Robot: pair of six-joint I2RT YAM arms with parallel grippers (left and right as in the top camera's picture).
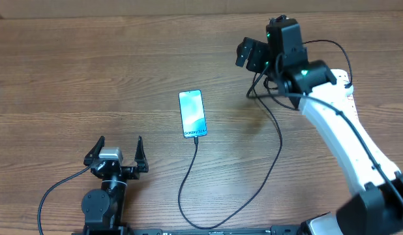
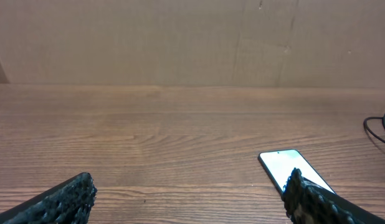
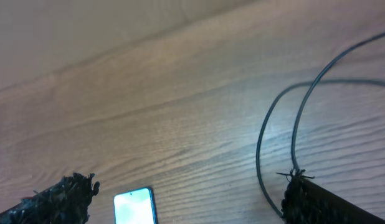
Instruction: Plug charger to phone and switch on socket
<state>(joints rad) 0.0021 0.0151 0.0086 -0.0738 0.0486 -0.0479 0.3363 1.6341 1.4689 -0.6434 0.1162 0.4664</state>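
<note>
- At the near left corner of the bench [image 1: 71,78], the left fingers [image 1: 95,151] stood spread wide apart and pointed toward the far edge. Nothing lay between them and they touched nothing.
- In the left wrist view, those same fingers framed bare wood. The lit phone showed just beyond the right-hand one.
- Around the middle of the bench, the phone [image 1: 192,114] lay flat with its screen up. The screen glowed light blue, and its long sides ran from the near edge to the far edge. The dark lettering sat at the phone's near end.
- The charger [image 1: 188,176], a thin black cable, met the phone's near short edge. Whether the tip was seated in the port could not be told from above.
- From the phone, the cable ran toward the near edge and curved along it to the right. It then swept back up across the right half of the bench toward the far right corner.
- Near the far right corner, the cable made a small loop on the wood, just beneath the right arm's wrist, then ran on to the white power strip. Its plug end was at the strip.
- Over that same far right area, the right fingers [image 1: 246,52] hung above the bench, pointing down and toward the far edge. They were parted as wide as the left pair and gripped nothing.
- In the right wrist view, the cable's loops lay on the wood below, close by the right-hand finger. The phone showed well apart from them, nearer the left-hand finger.
</note>
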